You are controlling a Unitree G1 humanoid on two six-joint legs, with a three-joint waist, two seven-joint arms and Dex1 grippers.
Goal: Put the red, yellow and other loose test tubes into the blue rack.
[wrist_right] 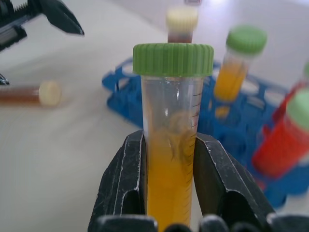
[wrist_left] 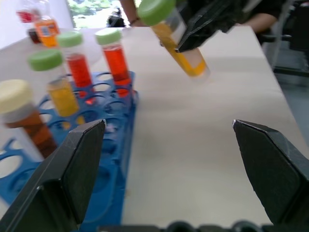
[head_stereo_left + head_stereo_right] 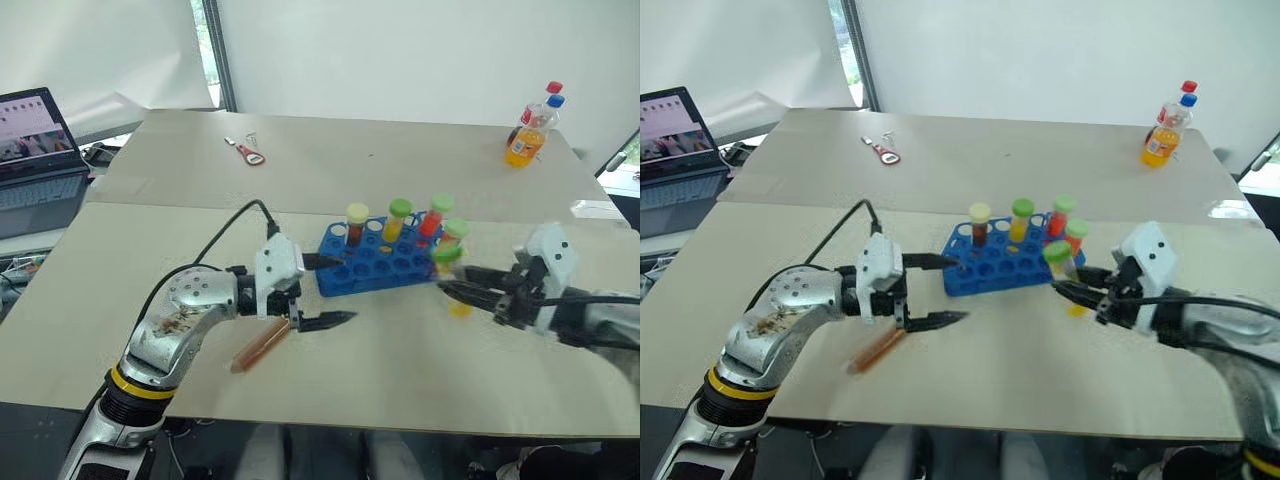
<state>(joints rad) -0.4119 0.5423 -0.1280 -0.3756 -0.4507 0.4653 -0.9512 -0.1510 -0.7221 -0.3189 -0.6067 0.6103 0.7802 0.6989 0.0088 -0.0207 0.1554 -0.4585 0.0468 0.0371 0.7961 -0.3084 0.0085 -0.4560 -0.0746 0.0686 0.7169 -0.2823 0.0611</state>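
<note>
Right gripper (image 1: 169,193) is clenched on a yellow tube (image 1: 171,145) with a green cap, fingers pinching the tube body below the cap. In the head views this tube is held up off the table (image 3: 400,370), tilted, just off the right end of the blue rack (image 3: 375,262).

The blue rack sits mid-table, slightly angled, its long side running left to right. Four tubes stand upright in it, three of them in the far row: at the left end a brown tube (image 3: 356,224) with a pale-yellow cap, next a second yellow tube (image 3: 397,219) with a green cap, then two orange-red tubes (image 3: 437,214) with green caps toward the right end. The near rows of holes are empty but for the nearer orange-red tube at the right end.

Left gripper (image 3: 325,290) is released, jaws wide apart, pointing toward the right just beside the left end of the rack; its far finger reaches up to the rack's left edge, though contact cannot be told. It holds nothing.

A loose brown tube (image 3: 260,346) with a pale-yellow cap lies flat on the table, near and left of the left gripper, apart from the rack.

Far right on the table: an orange soda bottle (image 3: 527,137) with a blue cap. Far left-centre: a small red-handled tool (image 3: 249,153). A laptop (image 3: 35,150) stands open at the far left edge.
</note>
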